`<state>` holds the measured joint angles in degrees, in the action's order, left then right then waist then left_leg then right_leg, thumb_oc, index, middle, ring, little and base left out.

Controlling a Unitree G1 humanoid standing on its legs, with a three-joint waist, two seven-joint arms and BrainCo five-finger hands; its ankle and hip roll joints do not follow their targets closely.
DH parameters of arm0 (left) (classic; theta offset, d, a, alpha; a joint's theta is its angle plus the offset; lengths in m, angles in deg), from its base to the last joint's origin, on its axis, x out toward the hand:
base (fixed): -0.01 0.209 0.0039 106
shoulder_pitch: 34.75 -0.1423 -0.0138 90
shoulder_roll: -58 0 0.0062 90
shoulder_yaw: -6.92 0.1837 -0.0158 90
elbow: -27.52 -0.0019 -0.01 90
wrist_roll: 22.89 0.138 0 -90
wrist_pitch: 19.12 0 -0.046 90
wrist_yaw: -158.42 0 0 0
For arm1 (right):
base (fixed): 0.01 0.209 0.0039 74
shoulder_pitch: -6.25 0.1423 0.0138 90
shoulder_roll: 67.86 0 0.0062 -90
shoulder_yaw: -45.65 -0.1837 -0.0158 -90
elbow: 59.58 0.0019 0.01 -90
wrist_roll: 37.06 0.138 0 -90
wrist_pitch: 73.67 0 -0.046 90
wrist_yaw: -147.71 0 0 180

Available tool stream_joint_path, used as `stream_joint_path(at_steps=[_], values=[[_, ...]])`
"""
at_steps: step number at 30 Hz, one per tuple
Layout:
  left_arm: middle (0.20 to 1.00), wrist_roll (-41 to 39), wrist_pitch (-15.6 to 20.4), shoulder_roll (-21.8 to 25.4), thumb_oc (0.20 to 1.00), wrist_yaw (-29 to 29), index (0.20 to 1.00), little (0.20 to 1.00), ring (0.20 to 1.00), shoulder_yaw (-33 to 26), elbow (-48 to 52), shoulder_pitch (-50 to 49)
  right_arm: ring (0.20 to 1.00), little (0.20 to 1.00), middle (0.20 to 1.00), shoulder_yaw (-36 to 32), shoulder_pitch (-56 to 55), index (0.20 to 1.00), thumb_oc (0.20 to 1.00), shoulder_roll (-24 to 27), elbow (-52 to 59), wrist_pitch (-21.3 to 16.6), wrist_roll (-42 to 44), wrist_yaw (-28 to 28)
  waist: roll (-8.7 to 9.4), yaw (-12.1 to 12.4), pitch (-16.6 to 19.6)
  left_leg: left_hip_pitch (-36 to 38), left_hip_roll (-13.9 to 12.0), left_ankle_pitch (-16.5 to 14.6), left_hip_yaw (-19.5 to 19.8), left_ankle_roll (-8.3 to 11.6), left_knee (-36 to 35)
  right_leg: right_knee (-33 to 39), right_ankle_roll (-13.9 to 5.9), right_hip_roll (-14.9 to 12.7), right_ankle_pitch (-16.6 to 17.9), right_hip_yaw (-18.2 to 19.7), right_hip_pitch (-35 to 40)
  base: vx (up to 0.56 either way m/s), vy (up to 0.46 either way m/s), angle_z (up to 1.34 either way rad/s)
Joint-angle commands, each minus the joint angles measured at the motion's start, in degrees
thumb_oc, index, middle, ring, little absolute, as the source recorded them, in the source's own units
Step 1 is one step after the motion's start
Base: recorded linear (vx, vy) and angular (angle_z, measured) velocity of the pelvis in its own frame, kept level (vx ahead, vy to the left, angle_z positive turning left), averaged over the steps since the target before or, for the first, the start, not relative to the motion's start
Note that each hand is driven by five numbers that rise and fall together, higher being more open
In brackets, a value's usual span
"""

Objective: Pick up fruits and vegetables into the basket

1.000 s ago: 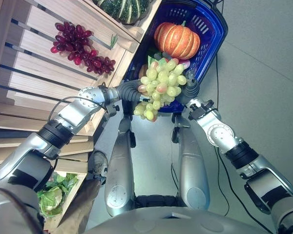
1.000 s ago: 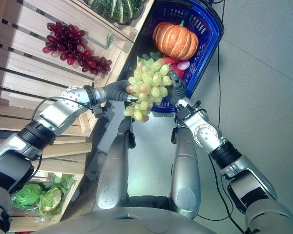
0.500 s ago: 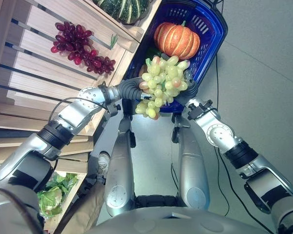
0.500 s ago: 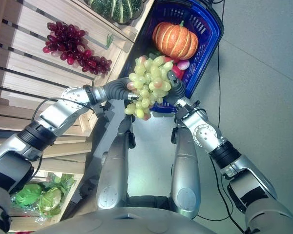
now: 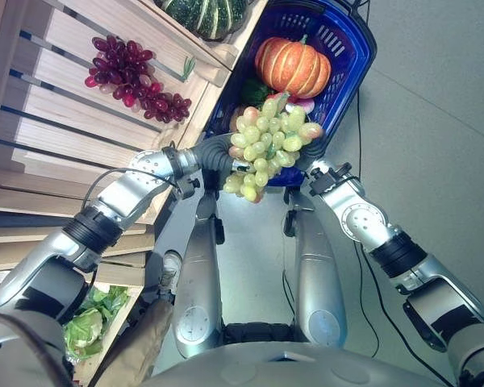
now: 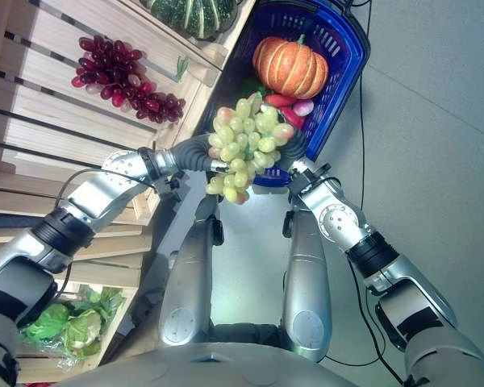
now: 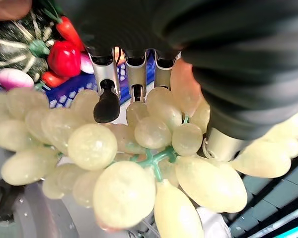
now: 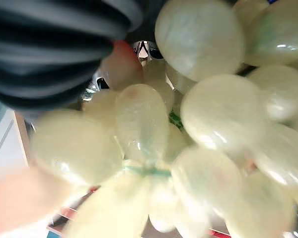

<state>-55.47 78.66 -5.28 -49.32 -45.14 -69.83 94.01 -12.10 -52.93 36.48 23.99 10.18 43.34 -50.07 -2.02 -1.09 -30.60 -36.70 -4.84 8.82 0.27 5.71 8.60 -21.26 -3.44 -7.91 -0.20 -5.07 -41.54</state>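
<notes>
Left eye view: you had the bunch of green grapes point(image 5: 268, 145) up at the middle of the frame, just over the near rim of the blue basket point(image 5: 351, 60) in the upper right. Your left hand point(image 5: 222, 153) came in from the left and your right hand point(image 5: 316, 161) from the right, both tight against the bunch. The orange pumpkin point(image 5: 293, 66) sat in the basket beyond. The dark red grapes point(image 5: 129, 76) lay on the wooden shelf point(image 5: 56, 121) at upper left, a green striped squash point(image 5: 202, 14) at the top edge, leafy greens point(image 5: 85, 322) at lower left.

Right eye view: same scene. A red pepper point(image 6: 279, 100) and a pinkish radish point(image 6: 303, 106) peeked out beside the pumpkin.

Left wrist view: your fingers point(image 7: 107, 101) were curled in among the berries, so that hand was gripping the cluster. The green stem point(image 7: 151, 157) branched right there in the middle.

Right wrist view: grapes pressed against the lens; you couldn't tell what those fingers were doing.

Handling, as I judged it: a light bunch, floppy, berries smooth and liable to roll under the fingers. The stem junction looked like the surest place to hold; cradle from below rather than squeeze.

No brand, label or writing was readable anywhere.
</notes>
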Motion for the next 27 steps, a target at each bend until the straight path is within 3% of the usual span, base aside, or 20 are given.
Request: stream_joint_path(at_steps=[1, 7, 9, 11, 12, 13, 21, 22, 27], values=[[0.200, -4.46, 5.44, -2.24, 0.200, 3.20, 0.200, 0.200, 0.200, -4.39, 5.37, 1.70, 0.200, 0.200, 0.200, 2.11, -1.09, 0.200, 0.200, -1.56, 6.75, 1.36, -0.20, -2.24, 0.98, -0.17, 0.80, -0.33, 4.87, -4.19, -2.48, -4.14, 3.33, 5.60, 0.99, 2.99, 1.42, -2.92, 5.11, 0.00, 0.000, 0.00], [0.200, -5.67, 6.82, -3.86, 0.200, 8.28, 0.200, 0.200, 0.200, -6.74, 5.14, 0.02, 0.200, 0.200, 0.200, 1.80, -2.11, 0.200, 0.200, -2.74, 6.41, 2.21, 1.45, -2.74, 0.94, 0.05, 0.80, -0.45, 5.04, -4.25, -2.30, -4.20, 3.71, 5.25, 1.10, 2.92, 1.23, -3.01, 5.06, 0.00, 0.000, 0.00], [0.256, -6.88, 8.16, -4.98, 0.256, 11.48, 0.256, 0.256, 0.256, -8.13, 4.88, -0.78, 0.200, 0.200, 0.200, 1.39, -2.72, 0.200, 0.200, -3.54, 6.20, 2.83, 2.57, -3.18, 0.99, 0.11, 0.80, -0.38, 5.06, -4.25, -2.26, -4.24, 3.57, 5.21, 1.14, 3.00, 1.11, -2.99, 5.04, 0.00, 0.000, 0.00], [0.501, -7.11, 9.53, -5.85, 0.501, 13.34, 0.501, 0.501, 0.501, -9.18, 4.77, -1.53, 0.200, 0.200, 0.200, 1.22, -3.22, 0.200, 0.200, -4.29, 5.92, 2.88, 2.79, -3.38, 1.01, 0.20, 0.80, -0.32, 5.20, -4.26, -2.12, -4.26, 3.52, 5.24, 1.19, 3.09, 1.01, -2.99, 5.13, 0.00, 0.000, 0.00], [0.410, -7.42, 9.84, -6.22, 0.410, 13.33, 0.410, 0.410, 0.410, -9.65, 4.95, -1.92, 0.200, 0.200, 0.200, 1.05, -3.36, 0.200, 0.200, -4.56, 5.96, 2.88, 2.68, -3.20, 1.03, 0.26, 0.80, -0.30, 5.27, -4.27, -2.05, -4.30, 3.51, 5.20, 1.20, 3.11, 0.98, -3.06, 5.16, 0.00, 0.000, 0.00], [0.200, -7.44, 9.98, -6.71, 0.200, 13.03, 0.200, 0.200, 0.200, -10.25, 4.87, -2.33, 0.200, 0.200, 0.200, 0.95, -3.56, 0.200, 0.200, -4.84, 5.80, 2.69, 2.42, -3.18, 1.09, 0.32, 0.80, -0.28, 5.33, -4.33, -1.96, -4.33, 3.59, 5.17, 1.24, 3.10, 0.93, -3.11, 5.20, 0.00, 0.000, 0.00], [0.200, -6.62, 10.37, -7.76, 0.200, 11.35, 0.200, 0.200, 0.200, -10.83, 5.64, -3.21, 0.200, 0.200, 0.200, 0.14, -4.43, 0.200, 0.200, -5.47, 5.61, 1.61, -0.11, -1.57, 1.13, 0.19, 0.80, -0.10, 5.37, -4.20, -2.13, -4.30, 3.54, 4.97, 1.36, 3.28, 0.97, -3.18, 5.24, 0.00, 0.000, 0.00], [0.200, -6.73, 10.62, -7.86, 0.200, 11.79, 0.200, 0.200, 0.200, -10.83, 5.44, -3.05, 1.000, 1.000, 1.000, -0.01, -4.28, 1.000, 1.000, -5.22, 5.42, 0.61, -1.49, -0.23, 1.08, 0.10, 0.80, -0.06, 5.33, -4.18, -2.21, -4.32, 3.46, 4.98, 1.39, 3.30, 0.94, -3.11, 5.24, 0.00, 0.000, 0.00], [0.200, -8.97, 11.38, -8.22, 0.200, 12.65, 0.200, 0.200, 0.200, -11.59, 4.90, -2.98, 1.000, 1.000, 1.000, -0.81, -3.80, 1.000, 1.000, -4.82, 4.61, -2.40, -3.18, 2.66, 1.11, -0.06, 0.80, 0.06, 5.28, -4.30, -2.37, -4.35, 3.50, 4.96, 1.48, 3.41, 0.82, -2.96, 5.32, 0.00, 0.000, 0.00]])
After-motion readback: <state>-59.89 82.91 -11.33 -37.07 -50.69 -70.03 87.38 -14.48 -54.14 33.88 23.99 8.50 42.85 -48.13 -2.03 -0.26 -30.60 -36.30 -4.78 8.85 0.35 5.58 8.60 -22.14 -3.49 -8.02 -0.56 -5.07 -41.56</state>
